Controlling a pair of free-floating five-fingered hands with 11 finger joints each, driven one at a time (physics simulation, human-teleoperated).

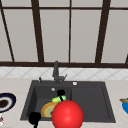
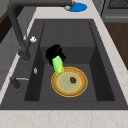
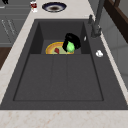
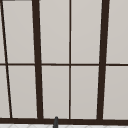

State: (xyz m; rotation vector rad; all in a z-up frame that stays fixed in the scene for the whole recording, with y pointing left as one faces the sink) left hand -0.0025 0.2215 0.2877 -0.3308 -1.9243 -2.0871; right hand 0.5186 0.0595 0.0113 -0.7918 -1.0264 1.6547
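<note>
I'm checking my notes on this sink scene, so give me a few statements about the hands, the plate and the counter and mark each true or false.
1. The right hand grips a green and yellow sponge over the yellow round plate. True.
2. The plate lies on the counter. False: it lies in the dark sink basin.
3. A blue dish sits on the counter. True.
4. The left hand holds the dark faucet. False: it hangs at the sink's front edge.
</note>
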